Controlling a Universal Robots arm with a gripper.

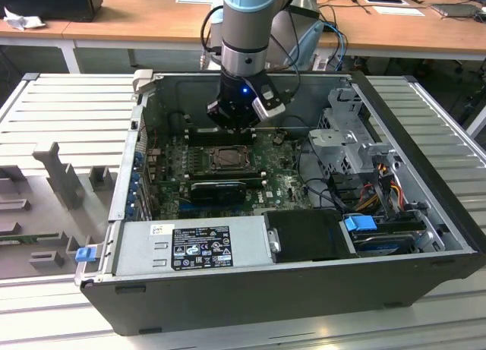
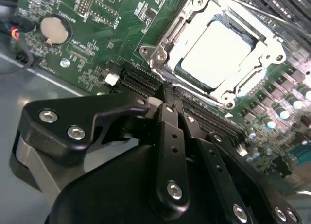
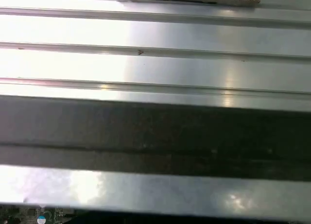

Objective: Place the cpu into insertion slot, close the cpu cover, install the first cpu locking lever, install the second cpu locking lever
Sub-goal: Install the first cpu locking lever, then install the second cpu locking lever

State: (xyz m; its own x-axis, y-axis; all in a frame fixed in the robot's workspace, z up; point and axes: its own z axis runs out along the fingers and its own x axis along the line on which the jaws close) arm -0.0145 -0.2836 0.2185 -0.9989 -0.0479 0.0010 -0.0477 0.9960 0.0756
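Hovering tool (image 2: 167, 95), beside cpu cover (image 2: 221, 49) edge

Open computer case (image 1: 425, 236) lying on a ribbed table (image 1: 68, 107). The motherboard (image 1: 281, 184) sits inside it, with the insertion slot (image 1: 228, 159) near its centre. The cpu (image 2: 218, 51) lies in the slot, the cpu cover (image 2: 167, 39) closed around it. The gripper (image 1: 237, 126) hangs just beside the slot. The power supply (image 1: 190, 245) lies along the case's near wall.
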